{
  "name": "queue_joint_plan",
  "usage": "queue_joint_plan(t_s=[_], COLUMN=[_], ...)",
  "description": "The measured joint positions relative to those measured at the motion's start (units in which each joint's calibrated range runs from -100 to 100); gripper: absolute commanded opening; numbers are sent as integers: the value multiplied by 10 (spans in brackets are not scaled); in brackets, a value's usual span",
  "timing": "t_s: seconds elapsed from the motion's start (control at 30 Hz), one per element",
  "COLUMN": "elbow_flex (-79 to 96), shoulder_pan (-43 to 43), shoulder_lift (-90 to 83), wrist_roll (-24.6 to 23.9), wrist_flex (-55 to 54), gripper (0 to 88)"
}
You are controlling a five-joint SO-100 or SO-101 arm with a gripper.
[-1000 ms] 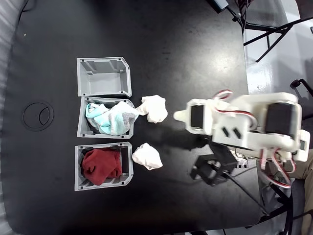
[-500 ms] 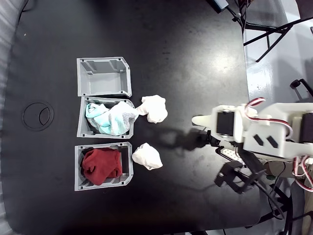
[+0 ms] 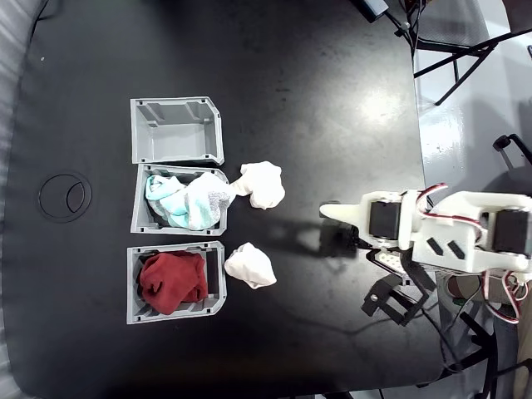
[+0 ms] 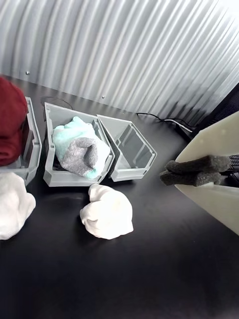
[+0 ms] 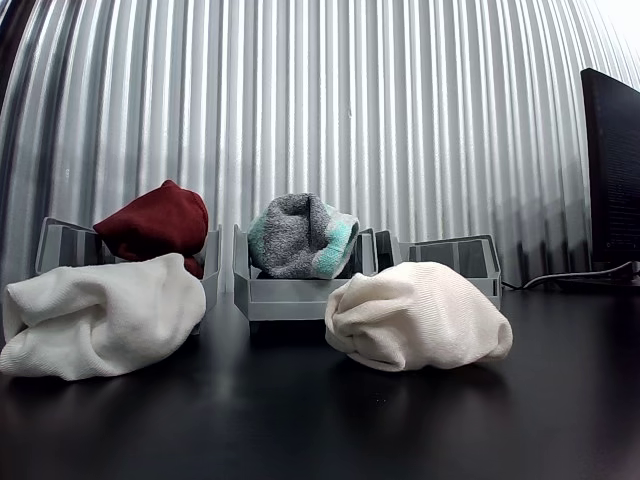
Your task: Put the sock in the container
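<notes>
The sock [image 3: 187, 201], mint-green and white with a grey patch, lies inside the middle container [image 3: 139, 218] of a row of three grey bins. The wrist view looks down on the sock [image 4: 77, 148] in that container [image 4: 74, 178]. In the other view the sock [image 5: 300, 235] bulges above the container's front wall [image 5: 290, 298]. My gripper [image 3: 329, 212] hangs far to the right of the bins in the fixed view, well clear of them. In the wrist view its dark foam pads [image 4: 196, 164] lie pressed together, so the gripper [image 4: 168, 173] is shut with nothing held.
An empty grey bin [image 3: 141, 133] stands above the middle one, and a bin [image 3: 133, 287] holding a dark red cloth [image 3: 172, 283] lies below. Two white sock balls [image 3: 262, 184] [image 3: 249, 266] rest on the black table just right of the bins. The table edge runs near the arm's base.
The arm has pulled back to the right, away from the bins, and its gripper tip has then crept slightly left. The socks and bins have not moved.
</notes>
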Motion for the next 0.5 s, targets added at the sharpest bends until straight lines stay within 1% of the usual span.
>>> queue_joint_plan(t_s=[0.23,0.5], elbow_flex=[186,310], shoulder_pan=[0,0], shoulder_lift=[-81,-112], wrist_roll=[1,1], wrist_flex=[-124,-208], gripper=[14,14])
